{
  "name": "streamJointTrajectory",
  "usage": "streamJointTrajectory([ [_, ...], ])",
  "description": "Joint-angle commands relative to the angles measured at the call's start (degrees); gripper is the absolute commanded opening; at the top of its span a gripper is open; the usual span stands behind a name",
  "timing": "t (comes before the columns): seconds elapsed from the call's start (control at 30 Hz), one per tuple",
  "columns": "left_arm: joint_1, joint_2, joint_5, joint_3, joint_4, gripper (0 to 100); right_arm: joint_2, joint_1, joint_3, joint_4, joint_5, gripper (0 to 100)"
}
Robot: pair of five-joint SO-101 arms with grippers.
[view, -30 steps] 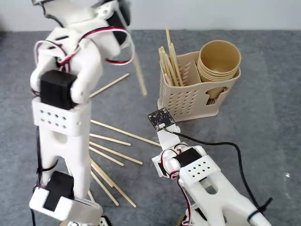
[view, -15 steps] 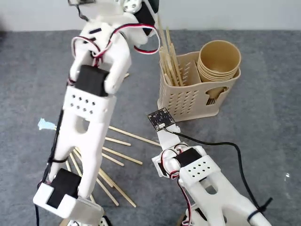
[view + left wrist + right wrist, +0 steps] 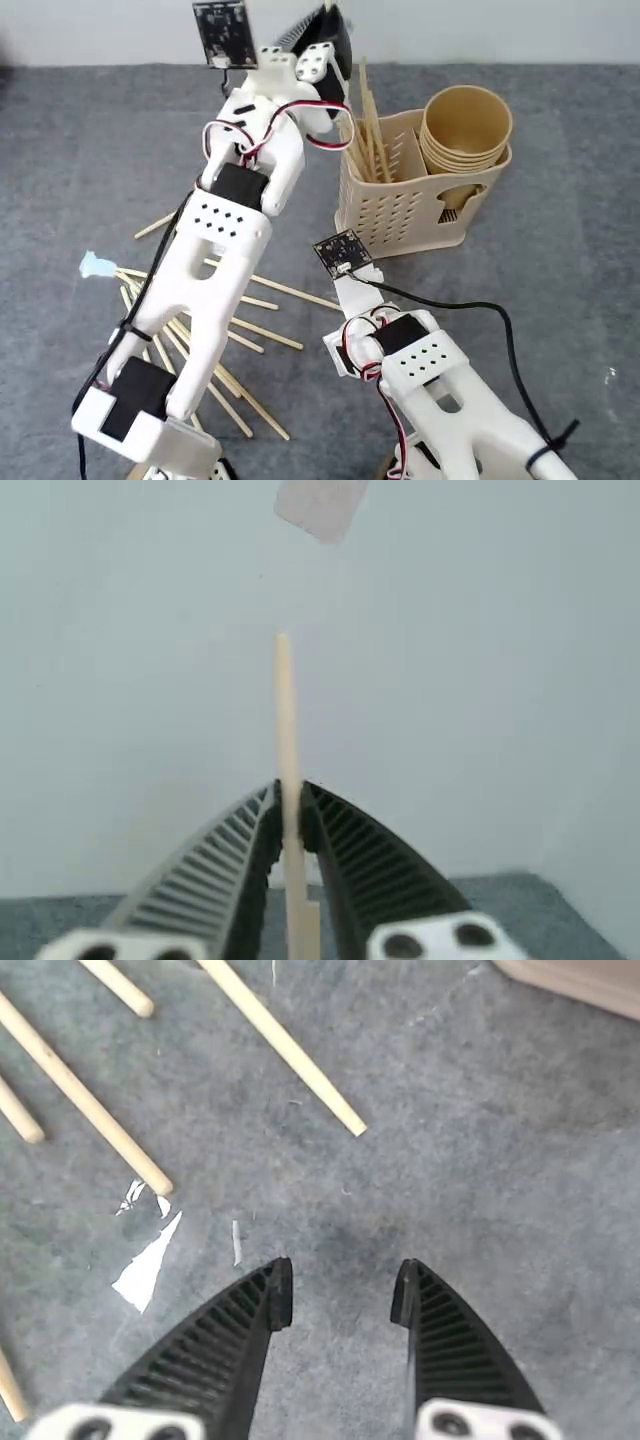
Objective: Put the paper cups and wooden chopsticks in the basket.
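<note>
A beige slotted basket (image 3: 400, 205) stands right of centre, with stacked paper cups (image 3: 467, 125) in its right compartment and several wooden chopsticks (image 3: 365, 130) upright in its left one. My left gripper (image 3: 325, 38) hangs above the basket's left edge, shut on one chopstick (image 3: 287, 720) that sticks out past the fingertips (image 3: 262, 825). Its lower end cannot be told apart from those in the basket. My right gripper (image 3: 340, 1295) is open, low over the grey mat just in front of the basket. It holds nothing.
Several loose chopsticks (image 3: 240, 330) lie scattered on the mat under and beside the left arm; some of them (image 3: 280, 1045) lie just ahead of the right gripper. A small blue scrap (image 3: 97, 265) lies at the left. White paper flecks (image 3: 145, 1260) lie on the mat.
The left arm has swung right and stretched out toward the basket, carrying the chopstick from over the mat's left part to above the basket's left edge. The right arm has stayed still.
</note>
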Motion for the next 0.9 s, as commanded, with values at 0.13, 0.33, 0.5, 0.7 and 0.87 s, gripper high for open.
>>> streamJointTrajectory([
  [0.13, -0.2, -1.1, 4.1, -12.8, 21.4, 15, -1.2, 0.4, -0.3, -0.1, 0.7, 18.2],
  [0.33, -0.2, -1.1, 4.5, -26.5, 37.5, 15, -1.2, 0.4, -0.3, -0.1, 0.7, 18.2],
  [0.5, -0.4, -1.1, 4.5, -35.6, 53.5, 15, -1.2, 0.4, -0.3, -0.1, 0.7, 18.2],
  [0.7, -6.9, -1.0, 4.5, -40.1, 68.0, 15, -1.2, 0.4, -0.3, -0.1, 0.7, 18.2],
  [0.87, -15.8, -0.6, 3.9, -40.0, 75.4, 15, -1.2, 0.3, -0.3, -0.1, 0.7, 18.2],
])
